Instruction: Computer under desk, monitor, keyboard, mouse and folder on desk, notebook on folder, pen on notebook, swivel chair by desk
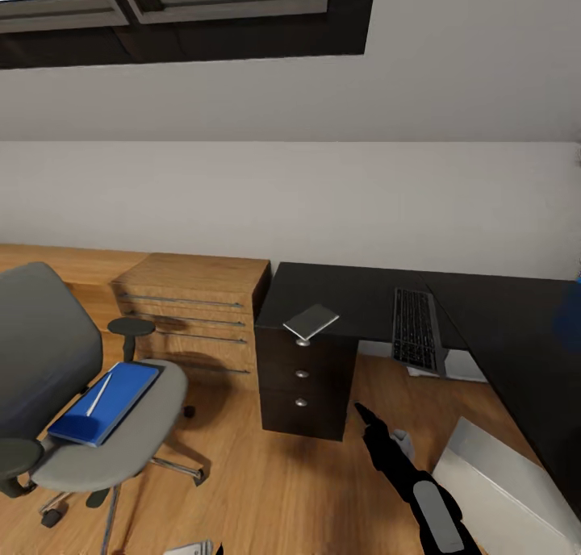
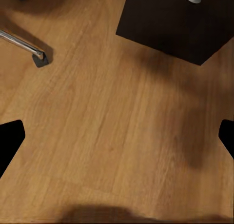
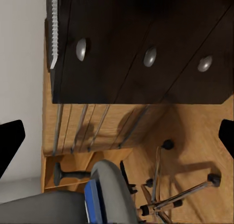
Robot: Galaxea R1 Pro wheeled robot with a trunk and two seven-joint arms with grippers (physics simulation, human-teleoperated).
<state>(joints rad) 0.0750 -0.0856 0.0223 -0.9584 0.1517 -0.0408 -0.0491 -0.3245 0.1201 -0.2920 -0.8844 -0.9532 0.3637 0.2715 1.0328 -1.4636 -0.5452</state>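
Note:
The swivel chair (image 1: 121, 442) stands at the left on the wood floor. The blue folder (image 1: 105, 403) lies on its seat, with the white pen (image 1: 98, 394) on top. The dark grey notebook (image 1: 311, 320) rests on the black desk (image 1: 363, 297) above the drawer unit (image 1: 305, 385). Farther right on the desk is the keyboard (image 1: 415, 329). The light grey computer (image 1: 492, 482) sits low at the right by the desk. My right gripper (image 1: 361, 411) (image 3: 117, 136) is open, facing the drawer fronts. My left gripper (image 2: 117, 141) is open over bare floor. Monitor and mouse are out of view.
Low wooden shelving (image 1: 194, 301) runs along the wall between chair and desk. A chrome chair leg (image 2: 24, 44) lies near the left gripper. The wall slopes up to dark-framed skylights (image 1: 161, 6). Open floor (image 1: 242, 474) lies between the chair and the drawers.

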